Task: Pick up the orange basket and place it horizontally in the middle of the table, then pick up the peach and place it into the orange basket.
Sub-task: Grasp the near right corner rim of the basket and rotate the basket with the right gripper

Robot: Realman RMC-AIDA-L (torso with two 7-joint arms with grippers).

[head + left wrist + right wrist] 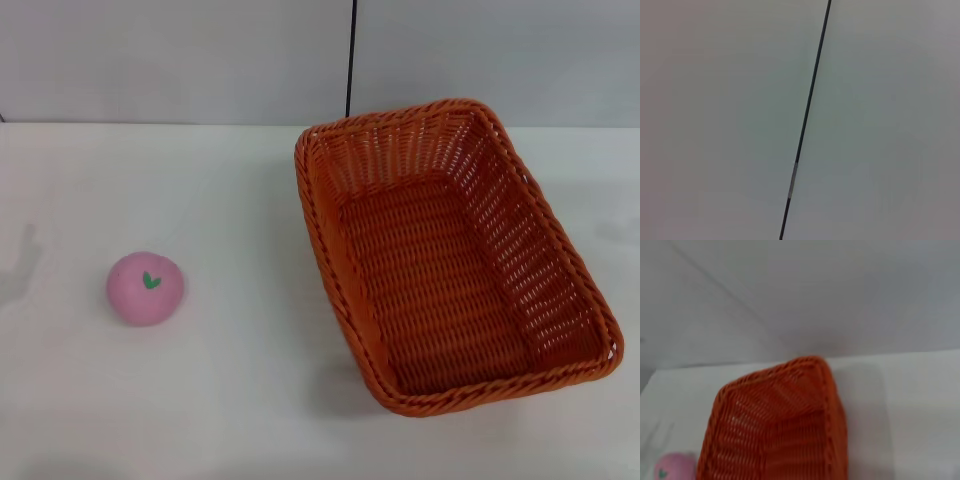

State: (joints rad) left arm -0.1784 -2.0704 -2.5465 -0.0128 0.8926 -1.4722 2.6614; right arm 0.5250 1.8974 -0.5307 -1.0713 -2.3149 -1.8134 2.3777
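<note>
Opening step, basket not yet grasped. The large rectangular orange woven basket [450,260] rests on the wide white tabletop [230,400], right of centre, its long axis running away from me and slightly askew. The small round pink toy peach [145,288] sits well apart on the left. Neither of my grippers is in view, so whether they are apart or together I cannot tell. My right wrist camera faces the basket's rim from near. Next, I judge: take the rim, turn the basket crosswise, set it mid-table.
</note>
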